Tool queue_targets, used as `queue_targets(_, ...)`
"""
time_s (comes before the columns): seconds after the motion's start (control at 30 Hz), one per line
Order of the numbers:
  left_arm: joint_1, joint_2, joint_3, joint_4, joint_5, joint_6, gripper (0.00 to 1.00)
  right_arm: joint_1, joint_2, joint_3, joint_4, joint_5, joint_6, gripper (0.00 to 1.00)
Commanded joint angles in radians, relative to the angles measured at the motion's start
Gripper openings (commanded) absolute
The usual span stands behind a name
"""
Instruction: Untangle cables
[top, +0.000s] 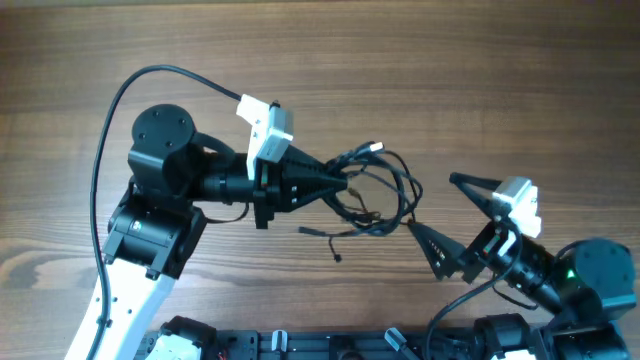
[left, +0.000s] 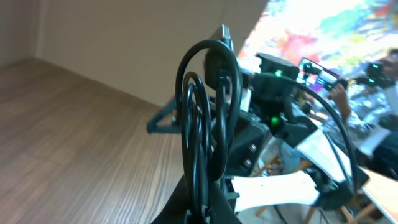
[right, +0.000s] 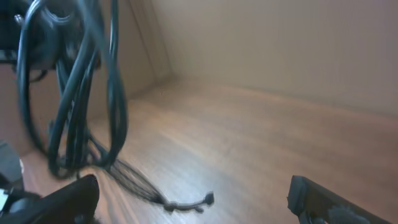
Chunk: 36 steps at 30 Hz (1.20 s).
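Left pincer (top: 345, 186) clenches the cables (top: 385, 195), their loose ends dangling above the bench (top: 500, 80); right pincer (top: 437, 207) gapes released just beside the loops.

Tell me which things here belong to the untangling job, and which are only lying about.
Job: the thin dark cables, held by the left pincer; the open right pincer.
Not the job: the thick black arm cable; the wooden table.
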Motion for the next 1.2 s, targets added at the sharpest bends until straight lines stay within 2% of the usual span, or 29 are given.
queue_targets(0.0,0.005,-0.014,0.017,0.006,0.096,0.039,0.04,-0.002,0.006,0.002,0.048,0.044,0.079,1.00)
queue_targets(0.13,0.004,-0.013,0.017,0.005,0.138,0.039,0.04,-0.002,0.006,0.002,0.089,0.053,0.102,1.00)
queue_targets(0.33,-0.060,0.003,0.017,0.007,0.131,0.040,0.04,-0.002,0.006,0.002,0.088,-0.002,0.101,1.00)
queue_targets(0.63,-0.068,0.025,0.017,0.022,0.122,0.039,0.04,-0.002,0.006,0.002,0.086,-0.037,0.101,1.00)
queue_targets(0.87,-0.184,0.029,0.017,0.078,0.068,0.040,0.04,-0.002,0.006,0.002,0.084,-0.036,0.098,1.00)
queue_targets(1.17,-0.204,0.029,0.017,0.078,0.069,0.039,0.04,-0.002,0.006,0.002,-0.012,0.203,0.092,1.00)
